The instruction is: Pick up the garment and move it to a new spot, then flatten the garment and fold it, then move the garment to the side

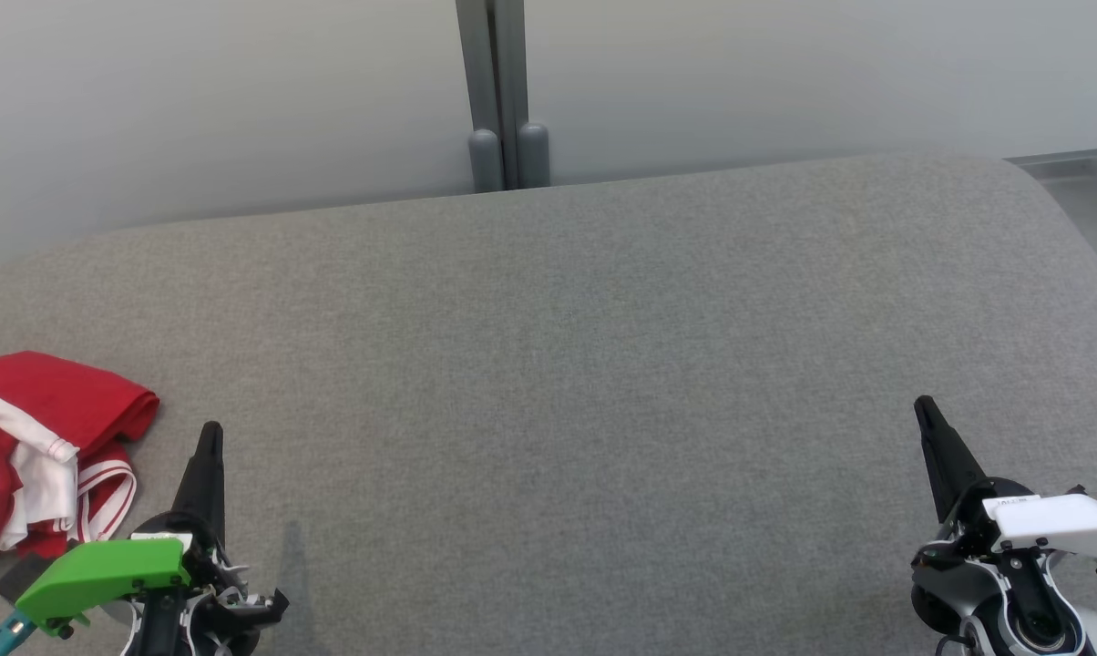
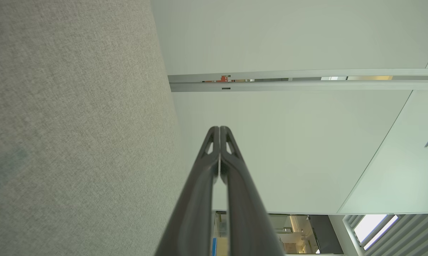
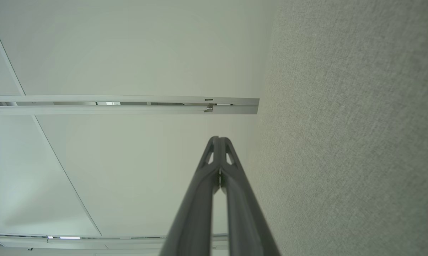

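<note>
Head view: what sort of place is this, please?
Probably an indoor lab or office test area: a wide grey fabric-covered surface, plain pale partition walls joined by a grey post, and a crumpled red-and-white garment near the left edge.

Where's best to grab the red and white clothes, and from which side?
Probably the raised red fold at the right edge of the crumpled red-and-white cloth garment, nearest the left gripper. Come from above: it lies bunched on the grey fabric surface.

Matt grey woven cloth covers the table (image 1: 548,364); the garment (image 1: 56,401) is smooth cloth.
</note>
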Robot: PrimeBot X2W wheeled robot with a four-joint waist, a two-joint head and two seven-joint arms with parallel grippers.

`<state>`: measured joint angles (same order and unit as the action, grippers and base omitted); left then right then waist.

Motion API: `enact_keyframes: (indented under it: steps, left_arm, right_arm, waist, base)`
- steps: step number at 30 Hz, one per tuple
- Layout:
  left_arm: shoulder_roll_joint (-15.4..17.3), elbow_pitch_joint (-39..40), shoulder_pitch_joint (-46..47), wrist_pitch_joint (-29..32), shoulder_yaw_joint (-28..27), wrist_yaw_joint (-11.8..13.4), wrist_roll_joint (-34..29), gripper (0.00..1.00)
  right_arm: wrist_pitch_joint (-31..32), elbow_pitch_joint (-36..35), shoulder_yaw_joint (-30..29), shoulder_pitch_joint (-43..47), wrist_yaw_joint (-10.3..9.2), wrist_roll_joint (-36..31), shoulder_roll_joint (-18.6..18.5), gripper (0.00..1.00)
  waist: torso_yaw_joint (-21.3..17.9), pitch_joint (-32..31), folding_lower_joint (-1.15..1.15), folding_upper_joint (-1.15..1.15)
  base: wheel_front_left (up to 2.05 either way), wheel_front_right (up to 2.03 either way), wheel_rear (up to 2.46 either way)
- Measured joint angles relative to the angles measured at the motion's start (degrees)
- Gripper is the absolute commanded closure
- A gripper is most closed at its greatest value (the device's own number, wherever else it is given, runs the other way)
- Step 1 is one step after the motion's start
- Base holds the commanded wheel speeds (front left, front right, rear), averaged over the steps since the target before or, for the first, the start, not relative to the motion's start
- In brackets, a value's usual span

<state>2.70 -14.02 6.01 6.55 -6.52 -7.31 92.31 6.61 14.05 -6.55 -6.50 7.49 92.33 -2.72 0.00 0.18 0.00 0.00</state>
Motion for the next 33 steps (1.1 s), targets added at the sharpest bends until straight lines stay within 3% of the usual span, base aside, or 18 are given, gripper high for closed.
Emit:
enact_keyframes:
  steps: [26,27,33]
  left_arm:
    - [0.00,0.00,0.00,0.00,0.00,0.00,0.01,1.00]
    - [-0.04,-0.13,-0.06,0.00,0.01,0.02,0.00,0.00]
    - [-0.46,-2.85,-2.08,-0.35,0.38,0.13,-0.19,0.00]
  right_arm:
    - [0.00,-0.01,0.00,0.01,0.00,0.00,0.00,1.00]
    - [-0.01,0.14,0.00,0.03,0.00,-0.01,0.05,0.00]
    - [-0.22,2.27,0.27,1.71,-0.02,-0.13,0.74,0.00]
  waist:
    - [0.00,0.00,0.00,0.00]
    - [0.00,0.00,0.00,0.00]
    - [-0.01,0.03,0.00,0.00]
  base:
    - [0.00,0.00,0.00]
    - [0.00,0.00,0.00]
    - [0.00,0.00,0.00]
